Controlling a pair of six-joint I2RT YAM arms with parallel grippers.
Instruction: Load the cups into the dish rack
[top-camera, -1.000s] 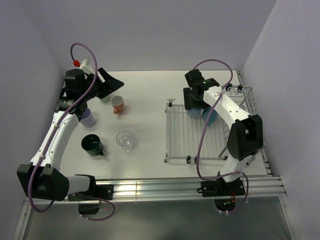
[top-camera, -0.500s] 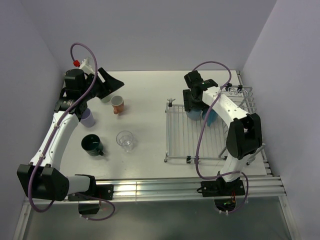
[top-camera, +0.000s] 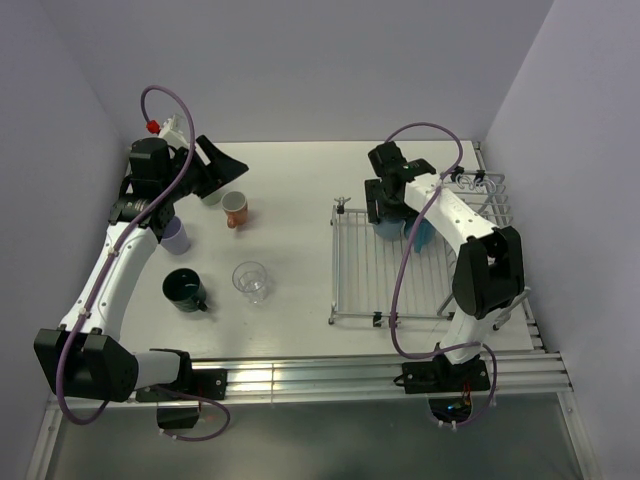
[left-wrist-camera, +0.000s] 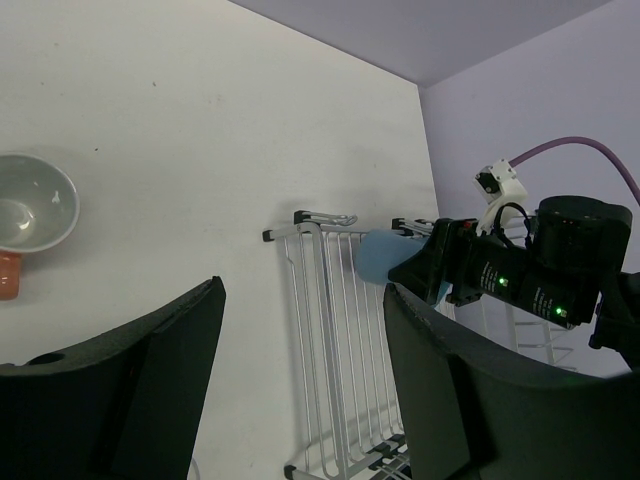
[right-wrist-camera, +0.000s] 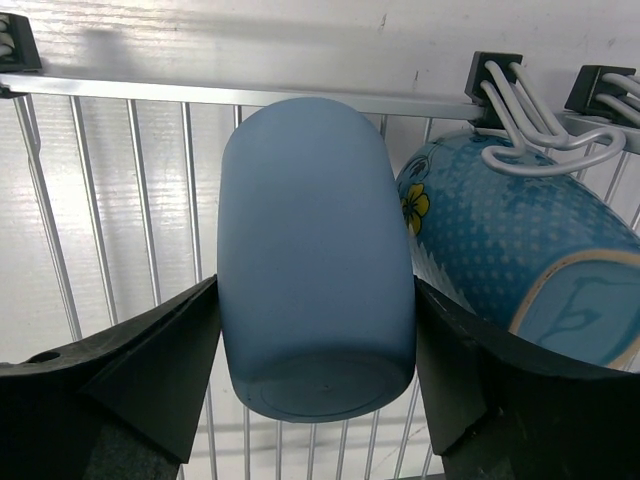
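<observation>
— Where is the light blue cup (right-wrist-camera: 315, 200)?

— In the dish rack (top-camera: 365, 275), at its far end, just near of the far rail. Its flat base faces the right wrist camera and its mouth end points toward that rail. Whether it rests on the bars I cannot tell.

— Anything next to it?

— A patterned blue mug (right-wrist-camera: 510, 270) sits just beside it on the right, on its side, under the wire hooks (right-wrist-camera: 540, 150) at the rack's far right corner.

— And the right gripper (right-wrist-camera: 316, 320)?

— Its two fingers stand either side of the light blue cup, right up against its walls. Whether they press on it or only flank it, the views do not settle.

— The rack itself?

— It lies on the right half of the table (top-camera: 290, 310), its thin bars running near to far.

— The other cups?

— All on the left half. The orange mug (top-camera: 236, 209) is toward the far side, with the pale green cup (top-camera: 212, 197) just left of it, partly hidden by the left arm. The lavender mug (top-camera: 176, 236) is further left, against that arm. Nearer are the dark green mug (top-camera: 185, 289) and, to its right, the clear glass tumbler (top-camera: 250, 281).

— The left gripper (left-wrist-camera: 302, 300)?

— Raised above the far left corner, fingers wide apart, holding nothing.
</observation>
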